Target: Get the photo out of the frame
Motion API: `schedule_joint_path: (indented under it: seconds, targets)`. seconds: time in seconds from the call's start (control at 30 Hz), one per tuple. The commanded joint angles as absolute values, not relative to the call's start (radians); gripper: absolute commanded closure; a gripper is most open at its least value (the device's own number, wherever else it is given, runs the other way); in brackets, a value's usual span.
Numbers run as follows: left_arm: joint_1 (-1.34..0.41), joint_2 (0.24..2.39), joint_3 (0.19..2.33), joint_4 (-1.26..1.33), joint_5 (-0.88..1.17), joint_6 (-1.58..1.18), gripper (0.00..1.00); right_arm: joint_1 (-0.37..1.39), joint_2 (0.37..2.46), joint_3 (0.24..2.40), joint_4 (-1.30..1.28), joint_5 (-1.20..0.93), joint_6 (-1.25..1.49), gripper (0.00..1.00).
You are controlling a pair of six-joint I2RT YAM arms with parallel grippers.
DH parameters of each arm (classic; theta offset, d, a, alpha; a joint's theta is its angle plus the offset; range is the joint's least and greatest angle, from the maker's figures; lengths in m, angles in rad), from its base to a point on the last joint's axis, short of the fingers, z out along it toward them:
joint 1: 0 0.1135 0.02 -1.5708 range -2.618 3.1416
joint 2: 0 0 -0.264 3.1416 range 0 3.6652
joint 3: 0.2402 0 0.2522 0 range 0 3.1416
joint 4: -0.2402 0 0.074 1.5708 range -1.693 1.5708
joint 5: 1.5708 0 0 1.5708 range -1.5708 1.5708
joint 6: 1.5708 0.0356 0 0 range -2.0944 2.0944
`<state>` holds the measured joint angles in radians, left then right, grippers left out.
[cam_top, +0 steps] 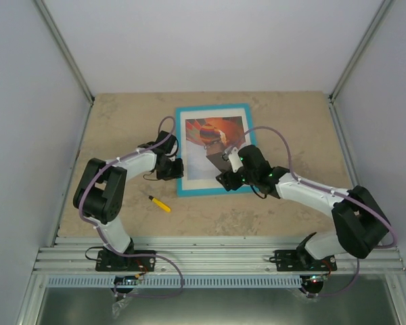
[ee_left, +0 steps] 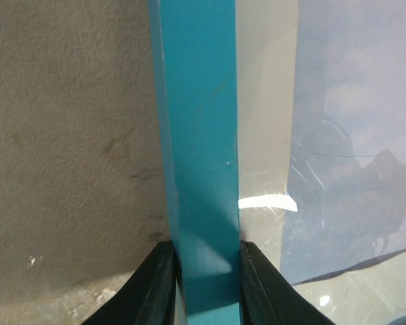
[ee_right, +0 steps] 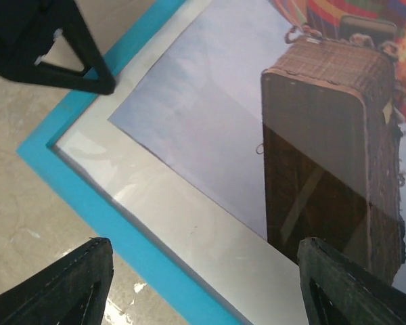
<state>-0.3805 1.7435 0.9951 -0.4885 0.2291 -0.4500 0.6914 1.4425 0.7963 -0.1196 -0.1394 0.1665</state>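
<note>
Closest to me, a small yellow stick [cam_top: 160,204] with a dark tip lies on the table [cam_top: 291,135], ahead of the left arm's base. It's too small for me to say what it is. Bare tabletop separates it from the frame [cam_top: 213,108], which lies flat, face up.

Now the left gripper [ee_left: 206,252]. Its two black fingers [ee_left: 149,291] pinch the frame's left rail, one against the outer edge and one on the glass [ee_left: 267,202] side. The bottom of the picture cuts the fingers off, so I can't tell how deep they sit.

The right gripper [ee_right: 206,261] hangs over the frame's near end with its fingers spread wide. It touches nothing that I can see, and only the tips are in shot.

Beneath it, the photo [ee_right: 203,115] lies inside the frame under the glass. A white mat [ee_right: 189,223] runs between the print and the turquoise border. A dark reflection muddies the lower half of the balloon's basket, and glare streaks the glass by the left rail.

From above, the right arm's wrist hides the photo's near right corner. Bare tabletop shows on both sides of the frame, wider on the left. The frame's far rail lies close to the back wall [cam_top: 216,40].
</note>
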Motion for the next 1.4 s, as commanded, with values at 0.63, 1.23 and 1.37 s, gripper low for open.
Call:
schedule_joint_path:
  seconds: [0.63, 1.23, 1.37]
  targets:
    - [-0.397, 1.596, 1.106, -0.636, 0.157, -0.452, 0.94, 1.234, 1.542, 0.765, -0.042, 0.551, -0.228, 0.11]
    - [-0.397, 1.548, 1.164, -0.717, 0.135, -0.426, 0.95, 1.266, 1.782, 0.752, 0.399, 0.966, -0.660, 0.24]
    - [-0.397, 1.543, 1.164, -0.726, 0.132, -0.421, 0.95, 1.266, 1.798, 0.743, 0.489, 0.979, -0.732, 0.32]
